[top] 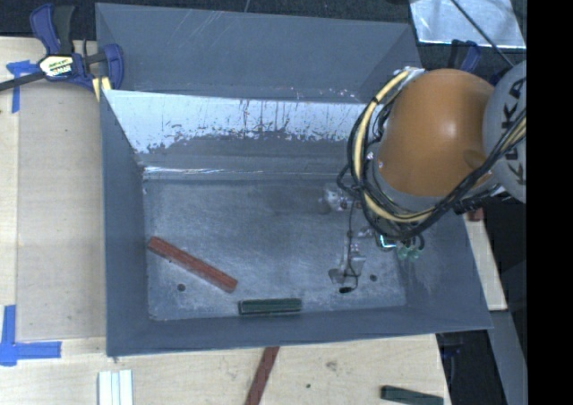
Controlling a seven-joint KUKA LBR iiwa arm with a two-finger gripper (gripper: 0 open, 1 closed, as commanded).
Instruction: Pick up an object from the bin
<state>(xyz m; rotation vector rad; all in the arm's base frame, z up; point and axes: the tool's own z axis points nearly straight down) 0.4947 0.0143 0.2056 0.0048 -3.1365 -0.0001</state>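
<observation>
Dark bar [269, 306] at front wall: likely stiff, light; grasp mid-length, across width. Gripper [347, 283] opening: cannot tell.

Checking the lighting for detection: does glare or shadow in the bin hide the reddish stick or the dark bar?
Camera view: glare brightens the bin's back wall; the reddish stick lies evenly lit on the floor; the dark bar sits at the dimmer front edge, low in contrast against the grey; the floor near the gripper looks darker, under the arm.
</observation>
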